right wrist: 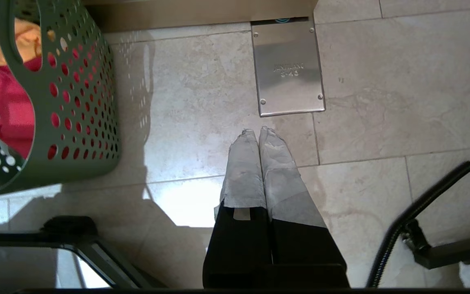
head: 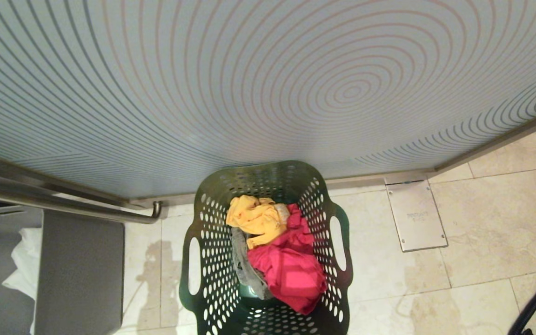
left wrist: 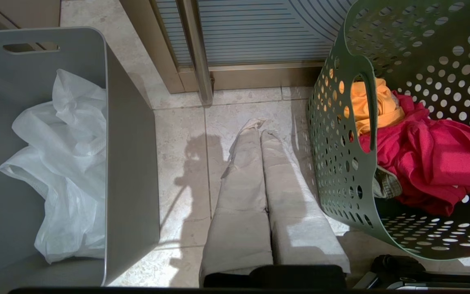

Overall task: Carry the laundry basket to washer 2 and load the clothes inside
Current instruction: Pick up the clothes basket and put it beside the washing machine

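In the head view, the tall dark green perforated plastic laundry basket [head: 268,251] stands at lower centre on the pale tiled floor [head: 482,223], against a frosted glass door with curved stripes [head: 268,79]. In it lie the clothes: a bright yellow garment [head: 258,218], a pinkish-red one [head: 291,270] and a grey-olive one [head: 244,265]. A grey solid-walled plastic bin [head: 79,274] sits at lower left.

The left wrist view shows the left gripper [left wrist: 261,134], at centre, jaws pressed together and empty, between bin and basket.

The right wrist view shows the right gripper [right wrist: 258,134], at centre, likewise closed on nothing, near a steel floor plate [right wrist: 288,69].

No washer is visible. The carry seems not yet begun; next, both grippers must open and reach the slot handles.
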You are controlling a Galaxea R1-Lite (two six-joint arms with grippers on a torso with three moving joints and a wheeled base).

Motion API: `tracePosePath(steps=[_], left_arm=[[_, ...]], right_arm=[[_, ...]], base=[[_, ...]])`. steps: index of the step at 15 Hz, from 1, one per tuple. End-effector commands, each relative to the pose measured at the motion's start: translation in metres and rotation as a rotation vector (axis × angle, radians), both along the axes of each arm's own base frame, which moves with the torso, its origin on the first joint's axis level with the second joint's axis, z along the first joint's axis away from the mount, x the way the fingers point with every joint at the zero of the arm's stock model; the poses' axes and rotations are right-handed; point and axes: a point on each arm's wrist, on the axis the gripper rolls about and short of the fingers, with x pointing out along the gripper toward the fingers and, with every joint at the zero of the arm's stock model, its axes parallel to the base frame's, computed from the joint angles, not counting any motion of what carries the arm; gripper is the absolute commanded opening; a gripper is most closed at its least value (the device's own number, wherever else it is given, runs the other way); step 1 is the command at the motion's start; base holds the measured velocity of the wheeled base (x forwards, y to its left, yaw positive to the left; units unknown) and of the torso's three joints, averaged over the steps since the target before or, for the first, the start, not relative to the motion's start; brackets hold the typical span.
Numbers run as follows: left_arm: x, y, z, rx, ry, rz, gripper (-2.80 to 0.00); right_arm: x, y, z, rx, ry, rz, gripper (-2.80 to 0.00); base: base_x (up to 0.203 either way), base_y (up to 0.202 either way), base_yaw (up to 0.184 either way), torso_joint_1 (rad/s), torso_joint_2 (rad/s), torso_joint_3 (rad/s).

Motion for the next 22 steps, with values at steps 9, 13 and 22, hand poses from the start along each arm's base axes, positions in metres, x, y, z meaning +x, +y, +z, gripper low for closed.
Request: tracePosePath(steps=[9, 13, 22], left_arm=[[-0.009, -0.002, 0.063, 0.013, 0.225, -0.093, -2.80], [0.014, -0.005, 0.046, 0.027, 0.493, -0.247, 0.00], [0.008, -0.004, 0.019, 0.067, 0.518, -0.106, 0.00]], right_arm=[[-0.005, 0.001, 0.105, 0.012, 0.155, 0.022, -2.80], [0.040, 0.004, 0.119, 0.061, 0.432, 0.169, -2.80], [0.113, 0.005, 0.123, 0.094, 0.553, 0.206, 0.00]], base=[[0.000, 0.000, 0.000, 0.000, 0.00, 0.000], [0.000, 0.000, 0.000, 0.000, 0.00, 0.000], [0.000, 0.000, 0.000, 0.000, 0.00, 0.000]])
